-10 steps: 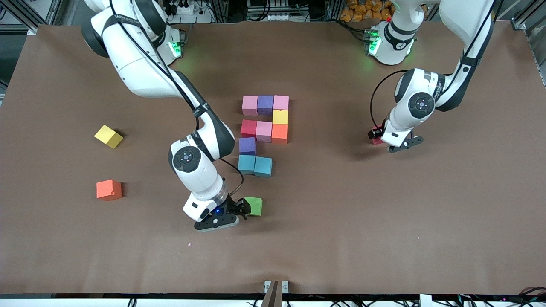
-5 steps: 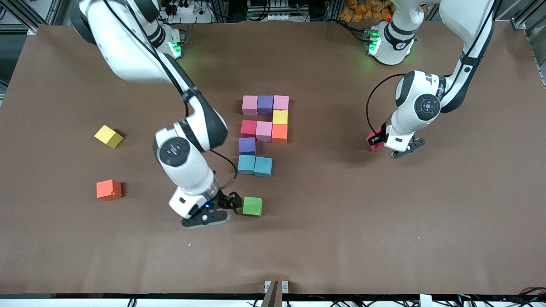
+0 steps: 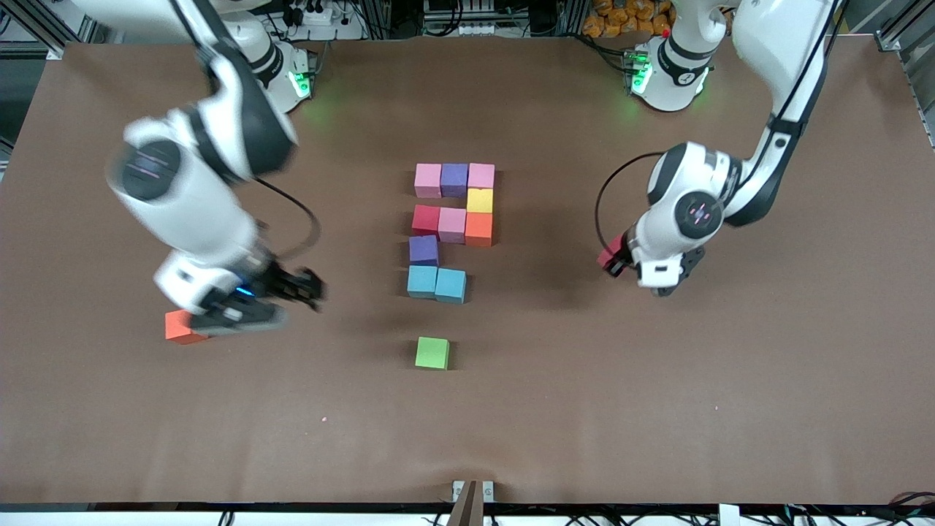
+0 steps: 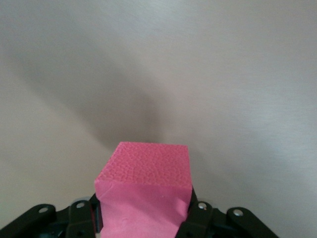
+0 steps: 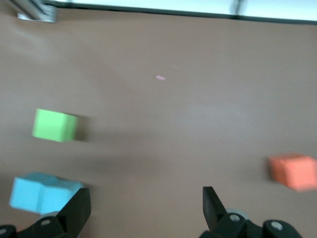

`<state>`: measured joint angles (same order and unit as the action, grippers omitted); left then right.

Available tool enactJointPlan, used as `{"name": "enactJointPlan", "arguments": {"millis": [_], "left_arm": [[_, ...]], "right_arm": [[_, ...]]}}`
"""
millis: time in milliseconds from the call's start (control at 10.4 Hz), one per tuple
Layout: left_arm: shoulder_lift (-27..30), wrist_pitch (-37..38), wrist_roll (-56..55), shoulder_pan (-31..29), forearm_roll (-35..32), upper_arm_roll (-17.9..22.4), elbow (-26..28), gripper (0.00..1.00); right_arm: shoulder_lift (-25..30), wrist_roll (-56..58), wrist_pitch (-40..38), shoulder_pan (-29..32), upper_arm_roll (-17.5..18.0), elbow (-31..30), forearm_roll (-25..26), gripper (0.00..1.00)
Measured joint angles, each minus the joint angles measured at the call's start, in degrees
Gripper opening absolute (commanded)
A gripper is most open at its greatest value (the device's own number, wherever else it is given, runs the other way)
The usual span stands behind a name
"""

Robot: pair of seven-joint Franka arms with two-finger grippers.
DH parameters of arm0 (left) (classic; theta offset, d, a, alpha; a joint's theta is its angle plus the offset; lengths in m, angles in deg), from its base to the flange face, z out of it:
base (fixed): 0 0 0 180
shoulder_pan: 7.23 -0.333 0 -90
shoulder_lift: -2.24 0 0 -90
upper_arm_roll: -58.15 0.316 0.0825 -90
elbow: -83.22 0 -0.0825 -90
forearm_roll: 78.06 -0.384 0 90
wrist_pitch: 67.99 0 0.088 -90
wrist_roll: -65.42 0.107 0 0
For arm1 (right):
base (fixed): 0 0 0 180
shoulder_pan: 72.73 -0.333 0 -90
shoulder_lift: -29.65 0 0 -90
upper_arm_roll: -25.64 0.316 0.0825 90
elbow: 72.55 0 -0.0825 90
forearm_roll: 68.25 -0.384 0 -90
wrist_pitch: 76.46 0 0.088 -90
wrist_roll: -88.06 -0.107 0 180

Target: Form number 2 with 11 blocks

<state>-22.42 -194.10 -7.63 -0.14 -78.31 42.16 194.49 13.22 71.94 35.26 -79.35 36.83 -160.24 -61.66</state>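
Ten-cube multicoloured number 2 [image 3: 451, 230], unfinished

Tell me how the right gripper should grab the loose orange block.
Come straight down from above and pinch two opposite side faces of the orange block, fingers parallel to its edges. It sits flat and alone near the right arm's end of the table, so its sides are free. The right gripper is open high above the table. The left gripper already holds a red block.
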Motion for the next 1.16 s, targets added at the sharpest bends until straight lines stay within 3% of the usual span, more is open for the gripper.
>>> {"name": "enactJointPlan", "arguments": {"millis": [289, 482, 771, 1157], "left_arm": [[-8.7, 1.5, -11.8, 3.5, 3.3, -0.1, -12.3, 0.18], [-12.1, 1.6, -20.8, 5.7, 4.1, -0.1, -17.2, 0.18], [-15.9, 1.9, -31.4, 8.3, 4.2, -0.1, -22.8, 0.18], [-19.8, 1.8, -41.6, 12.4, 4.2, 0.1, -28.5, 0.18]], "right_arm": [[8.9, 1.8, -6.9, 8.4, 0.2, -1.9, -0.1, 1.0], [12.8, 3.5, -10.9, 11.7, 0.3, -2.3, -1.0, 1.0], [17.4, 12.3, -13.0, 19.2, 0.1, -5.0, -6.4, 1.0], [18.9, 12.7, -20.4, 19.4, -1.1, -5.5, -6.5, 1.0]]}}
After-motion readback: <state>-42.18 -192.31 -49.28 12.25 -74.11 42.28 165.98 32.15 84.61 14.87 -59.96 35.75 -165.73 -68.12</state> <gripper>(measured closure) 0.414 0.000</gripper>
